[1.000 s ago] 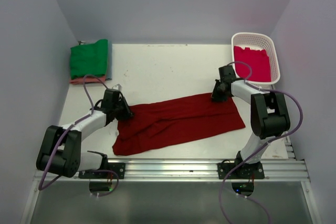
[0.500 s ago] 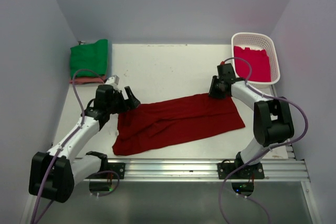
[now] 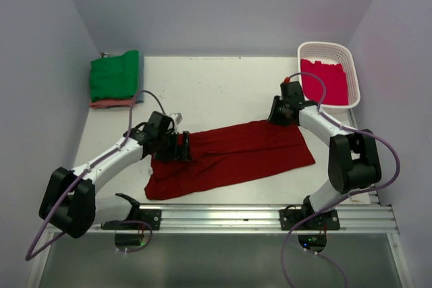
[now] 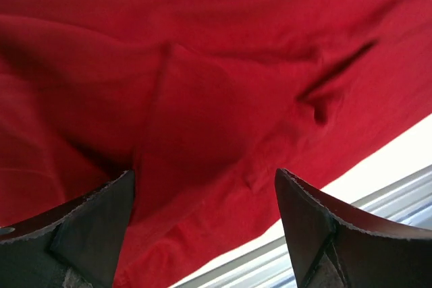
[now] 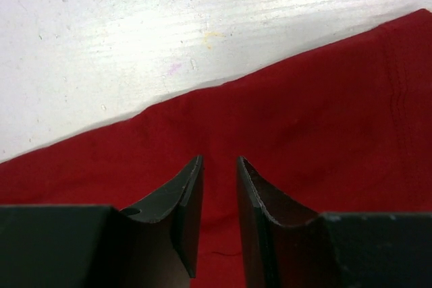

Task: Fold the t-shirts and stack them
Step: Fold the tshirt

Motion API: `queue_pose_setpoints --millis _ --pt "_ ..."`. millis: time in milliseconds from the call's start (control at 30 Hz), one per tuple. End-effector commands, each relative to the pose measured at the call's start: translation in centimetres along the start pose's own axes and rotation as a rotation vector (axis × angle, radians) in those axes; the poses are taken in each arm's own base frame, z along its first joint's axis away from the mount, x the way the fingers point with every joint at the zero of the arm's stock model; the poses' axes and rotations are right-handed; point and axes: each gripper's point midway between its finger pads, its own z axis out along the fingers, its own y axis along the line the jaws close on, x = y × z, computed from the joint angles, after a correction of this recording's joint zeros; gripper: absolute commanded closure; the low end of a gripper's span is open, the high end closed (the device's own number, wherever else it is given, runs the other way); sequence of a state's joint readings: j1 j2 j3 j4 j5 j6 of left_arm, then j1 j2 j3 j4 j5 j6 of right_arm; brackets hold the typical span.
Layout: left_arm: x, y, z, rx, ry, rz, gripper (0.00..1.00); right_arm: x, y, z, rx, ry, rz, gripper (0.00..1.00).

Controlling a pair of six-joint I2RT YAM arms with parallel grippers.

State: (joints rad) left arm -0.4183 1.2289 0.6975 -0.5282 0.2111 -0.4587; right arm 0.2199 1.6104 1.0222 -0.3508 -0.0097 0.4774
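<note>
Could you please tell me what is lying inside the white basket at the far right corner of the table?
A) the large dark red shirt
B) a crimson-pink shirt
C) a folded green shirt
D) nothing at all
B: the white basket holds a crimson-pink shirt, while the green shirt sits folded at the far left and the dark red shirt lies spread outside it.

The white bench (image 3: 216, 89) carries three things. A dark red t-shirt (image 3: 236, 153) lies spread out from the centre toward 6 o'clock, wrinkled at its left end. At 10 o'clock sits a folded stack: a salmon-pink t-shirt (image 3: 108, 104) under a green t-shirt (image 3: 115, 75). At 2 o'clock stands a white lattice basket (image 3: 327, 46).
</note>
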Motion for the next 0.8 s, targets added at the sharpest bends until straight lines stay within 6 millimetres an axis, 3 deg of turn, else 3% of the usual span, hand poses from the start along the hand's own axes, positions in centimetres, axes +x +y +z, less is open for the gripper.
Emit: queue_pose_setpoints --millis 0,100,200,400,433,533,667,767 --pt "0.9 -0.7 0.4 -0.037 0.072 0.106 0.13 -0.3 -0.2 0.0 0.009 -0.02 -0.007 0.71" --pt "1.5 -0.3 1.5 -0.066 0.107 0.14 0.14 -0.3 -0.3 -0.3 0.013 -0.026 -0.013 0.73" --pt "1.4 0.7 2.0 -0.119 0.11 0.142 0.22 -0.3 -0.3 -0.4 0.015 -0.027 -0.015 0.77" --pt "-0.9 0.0 1.1 -0.13 0.025 0.144 0.53 -0.4 -0.4 -0.6 0.017 -0.036 -0.019 0.95" --pt "-1.2 -0.2 0.8 -0.125 0.015 0.145 0.65 -0.4 -0.4 -0.7 0.015 -0.037 -0.016 0.97" --pt "-3.3 -1.5 -0.9 -0.109 -0.053 0.145 0.86 -0.5 0.0 -1.3 -0.005 -0.046 -0.022 1.0" --pt "-7.4 -3.9 -3.3 -0.086 -0.168 0.178 0.95 0.2 1.4 -2.4 -0.091 -0.042 -0.044 1.0" --pt "-9.9 -4.4 -4.0 -0.11 -0.239 0.193 1.0 1.8 4.5 -3.8 -0.232 -0.019 -0.105 1.0"
